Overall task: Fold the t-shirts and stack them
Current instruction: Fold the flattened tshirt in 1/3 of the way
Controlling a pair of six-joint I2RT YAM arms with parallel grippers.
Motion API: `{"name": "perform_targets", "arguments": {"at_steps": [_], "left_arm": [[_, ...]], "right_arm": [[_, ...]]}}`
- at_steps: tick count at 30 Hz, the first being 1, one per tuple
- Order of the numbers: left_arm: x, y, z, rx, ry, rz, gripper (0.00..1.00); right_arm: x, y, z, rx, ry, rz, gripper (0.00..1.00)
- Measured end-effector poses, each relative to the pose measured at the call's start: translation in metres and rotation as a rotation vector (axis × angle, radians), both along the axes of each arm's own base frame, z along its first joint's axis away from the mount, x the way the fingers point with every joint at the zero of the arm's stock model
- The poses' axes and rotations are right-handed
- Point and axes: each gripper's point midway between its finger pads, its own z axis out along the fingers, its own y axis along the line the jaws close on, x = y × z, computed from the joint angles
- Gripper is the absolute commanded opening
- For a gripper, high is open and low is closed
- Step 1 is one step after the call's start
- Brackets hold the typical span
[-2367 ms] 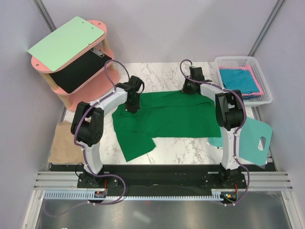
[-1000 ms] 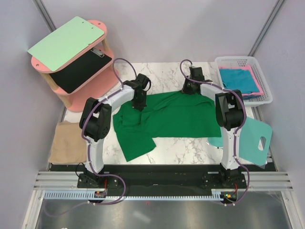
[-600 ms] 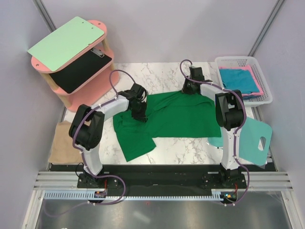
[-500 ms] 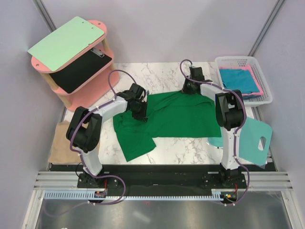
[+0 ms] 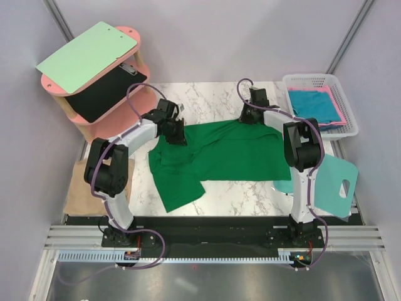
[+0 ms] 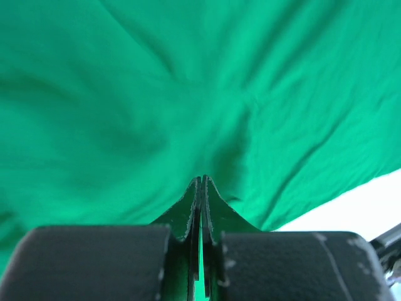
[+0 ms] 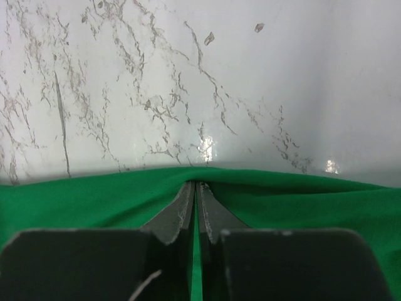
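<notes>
Clenched on the dark green t-shirt [image 5: 219,153], the left hand [image 6: 200,185] had pulled its corner out toward 10 o'clock while the right hand [image 7: 195,186] stayed clamped on the far edge at 1 o'clock, likely flattening the shirt mid-surface [image 5: 213,100] for folding.

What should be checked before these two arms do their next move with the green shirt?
1. Is the left gripper shut on the green shirt? ok.
2. Is the right gripper shut on the shirt's far edge? ok.
3. Is the shirt lying flat? not ok: it is creased, and one part trails toward the near left.
4. Is there bare table beyond the far edge? ok.
5. Does each pinch hold one layer of cloth or several? cannot tell.
</notes>
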Motion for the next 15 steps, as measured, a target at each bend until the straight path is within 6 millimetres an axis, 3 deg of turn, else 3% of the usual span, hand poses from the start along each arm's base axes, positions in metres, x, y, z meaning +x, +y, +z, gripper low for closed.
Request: {"name": "perform_targets", "arguments": {"at_steps": [7,11,15], "left_arm": [[0.055,0.028,0.016,0.037,-0.076,0.113,0.02],[0.081,0.033,0.005,0.103,-0.082,0.146,0.02],[0.081,0.043,-0.019,0.176,-0.032,0.165,0.02]], "right_arm": [[-0.004,-0.007,0.001,-0.001,0.002,-0.011,0.12],[-0.010,-0.012,0.002,-0.011,0.015,-0.015,0.17],[-0.025,-0.021,0.002,-0.037,0.051,-0.022,0.19]]}}
